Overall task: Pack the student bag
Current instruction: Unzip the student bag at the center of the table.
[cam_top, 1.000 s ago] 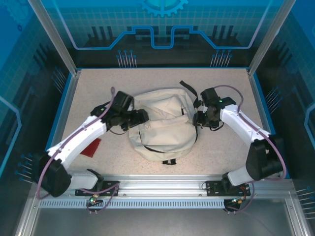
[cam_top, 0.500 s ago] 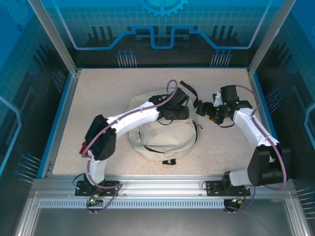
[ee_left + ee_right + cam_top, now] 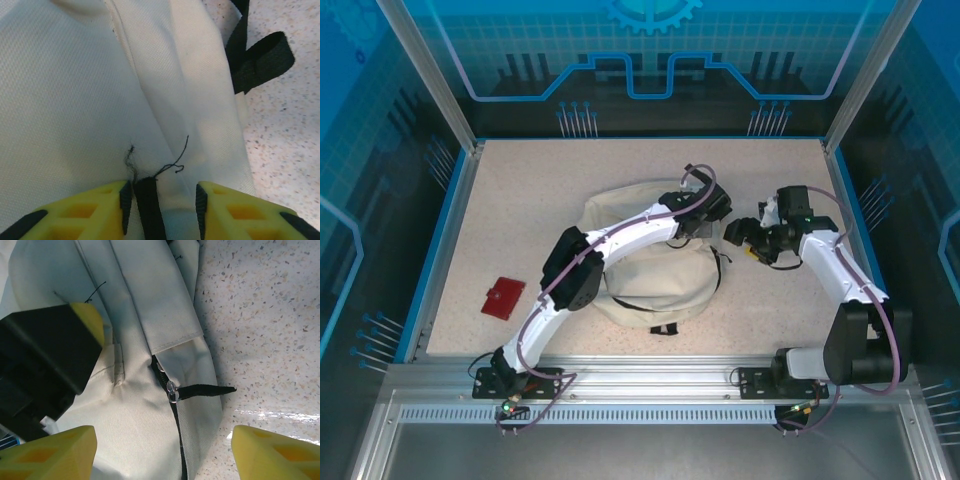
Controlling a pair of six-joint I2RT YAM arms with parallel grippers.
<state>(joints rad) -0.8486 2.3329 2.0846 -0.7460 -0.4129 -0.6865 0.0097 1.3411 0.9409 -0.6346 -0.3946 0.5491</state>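
Observation:
The student bag (image 3: 650,275) lies flat in the middle of the table, cream fabric with black straps. My left arm reaches across it, and my left gripper (image 3: 708,215) hovers at its far right corner. In the left wrist view that gripper (image 3: 162,200) is open, half narrowed. A black strap tab (image 3: 150,210) sits between its pads against the left one, with a gap to the right one. My right gripper (image 3: 748,234) stands wide open beside the bag's right edge. Its wrist view shows the bag's zipper pull (image 3: 172,392) with a black tab (image 3: 205,389) ahead of the right gripper (image 3: 162,450).
A small flat red thing (image 3: 503,297) lies on the speckled table to the bag's left. Loose black strap loops (image 3: 260,57) trail onto the table at the bag's far right. Blue walls and metal posts fence the table (image 3: 500,200).
My left arm has swung from the bag's left side across to its far right corner, its jaws narrowing around the strap tab. The right gripper stayed nearly in place and opened a little.

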